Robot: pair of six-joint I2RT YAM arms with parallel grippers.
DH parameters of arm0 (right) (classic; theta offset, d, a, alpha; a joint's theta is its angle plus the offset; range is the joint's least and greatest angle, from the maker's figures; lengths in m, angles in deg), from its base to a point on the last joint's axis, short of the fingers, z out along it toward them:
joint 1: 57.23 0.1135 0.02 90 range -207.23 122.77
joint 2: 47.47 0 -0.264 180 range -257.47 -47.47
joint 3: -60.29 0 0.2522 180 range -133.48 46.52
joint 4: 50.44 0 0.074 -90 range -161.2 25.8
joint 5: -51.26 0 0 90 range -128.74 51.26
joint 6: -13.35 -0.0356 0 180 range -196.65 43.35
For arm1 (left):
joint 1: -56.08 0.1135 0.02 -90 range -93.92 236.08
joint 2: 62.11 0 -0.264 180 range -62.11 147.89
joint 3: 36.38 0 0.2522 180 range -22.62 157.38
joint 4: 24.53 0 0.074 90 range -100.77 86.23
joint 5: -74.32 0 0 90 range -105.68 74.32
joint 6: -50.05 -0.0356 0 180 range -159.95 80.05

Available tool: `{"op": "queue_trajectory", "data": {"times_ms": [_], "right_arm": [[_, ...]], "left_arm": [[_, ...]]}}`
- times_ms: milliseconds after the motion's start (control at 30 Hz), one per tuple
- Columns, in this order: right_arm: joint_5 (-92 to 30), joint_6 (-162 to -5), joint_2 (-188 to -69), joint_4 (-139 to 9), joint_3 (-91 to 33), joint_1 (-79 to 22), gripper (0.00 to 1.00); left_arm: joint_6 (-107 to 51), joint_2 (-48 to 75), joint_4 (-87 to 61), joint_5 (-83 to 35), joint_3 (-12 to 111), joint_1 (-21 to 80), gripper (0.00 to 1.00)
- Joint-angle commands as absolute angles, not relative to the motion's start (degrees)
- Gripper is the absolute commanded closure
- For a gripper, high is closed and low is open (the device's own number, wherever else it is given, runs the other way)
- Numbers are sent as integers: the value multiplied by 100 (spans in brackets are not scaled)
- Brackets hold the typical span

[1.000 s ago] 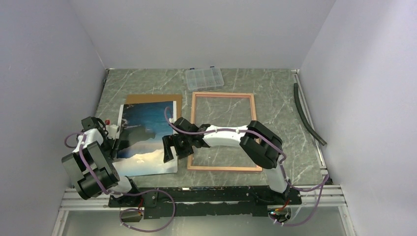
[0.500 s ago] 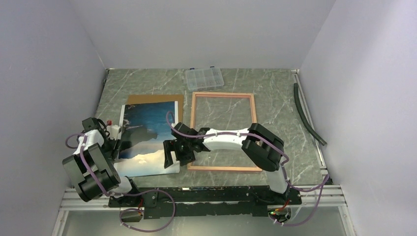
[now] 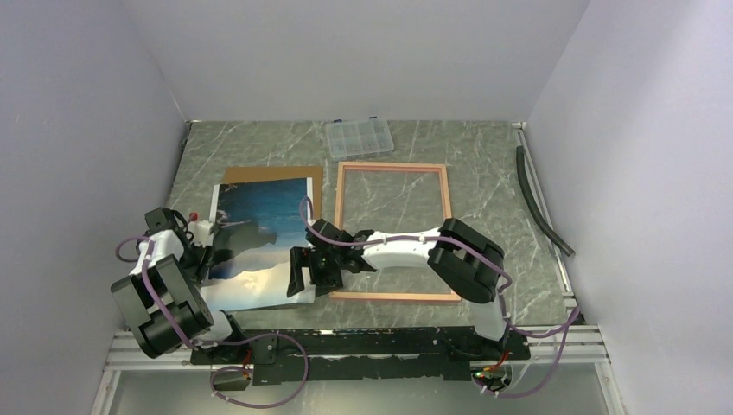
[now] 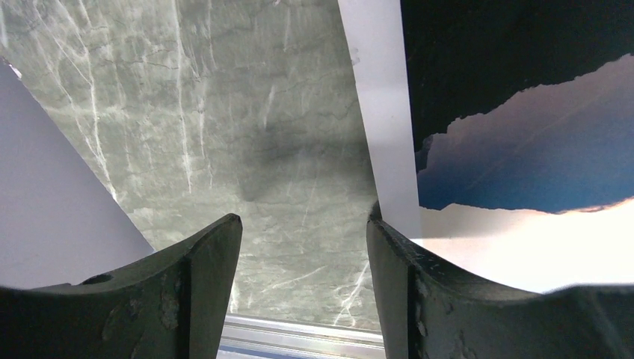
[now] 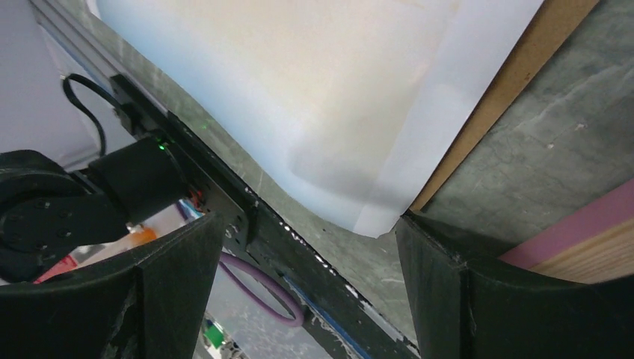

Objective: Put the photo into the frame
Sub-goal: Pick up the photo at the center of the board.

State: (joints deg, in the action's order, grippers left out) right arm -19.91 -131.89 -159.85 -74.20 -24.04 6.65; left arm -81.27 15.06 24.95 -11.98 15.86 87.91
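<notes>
The photo (image 3: pixel 255 238) of sea, dark mountains and pale sky lies left of centre on a brown backing board (image 3: pixel 275 175). The pink-bordered frame (image 3: pixel 393 164) lies flat to its right. My left gripper (image 3: pixel 206 252) is open at the photo's left edge; in the left wrist view its right finger (image 4: pixel 426 284) meets the photo's white border (image 4: pixel 381 112) while the left finger stands over bare table. My right gripper (image 3: pixel 307 272) is open and empty at the photo's near right corner (image 5: pixel 359 202), its right finger (image 5: pixel 463 292) beside the board's edge (image 5: pixel 508 82) and the frame (image 5: pixel 583 224).
A small clear compartment box (image 3: pixel 358 137) stands at the back above the frame. A black hose (image 3: pixel 540 203) lies along the right wall. The metal rail (image 3: pixel 363 341) with purple cables runs along the near table edge, close under my right gripper.
My right gripper has moved toward the near edge along the photo's right side, down to its near right corner. My left gripper has barely moved.
</notes>
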Motion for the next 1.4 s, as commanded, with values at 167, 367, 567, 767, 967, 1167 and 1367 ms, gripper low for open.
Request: {"op": "queue_trajectory", "data": {"times_ms": [167, 367, 567, 767, 967, 1167, 1367], "right_arm": [[-2008, -13803, -15191, -5601, -1842, 536, 11], [-1865, -13912, -14777, -4830, -1488, 397, 12], [-1641, -13874, -14971, -4625, -1511, 312, 11], [-1462, -14071, -15224, -4503, -1330, 148, 12], [-1571, -13956, -15232, -5215, -1290, 88, 15], [-1495, -13972, -15235, -5111, -1051, 75, 17], [-1396, -14098, -15384, -4623, -948, 75, 22]], "left_arm": [[-8315, 1500, 2675, -1604, 1274, 8763, 33], [-8320, 1412, 2746, -1636, 1285, 8766, 33], [-8352, 1356, 2776, -1643, 1309, 8766, 33], [-8320, 1352, 2872, -1708, 1427, 8763, 33], [-8305, 1355, 2913, -1701, 1471, 8768, 34], [-8264, 1330, 3047, -1747, 1533, 8763, 34], [-8255, 1240, 3159, -1855, 1475, 8767, 36]]}}
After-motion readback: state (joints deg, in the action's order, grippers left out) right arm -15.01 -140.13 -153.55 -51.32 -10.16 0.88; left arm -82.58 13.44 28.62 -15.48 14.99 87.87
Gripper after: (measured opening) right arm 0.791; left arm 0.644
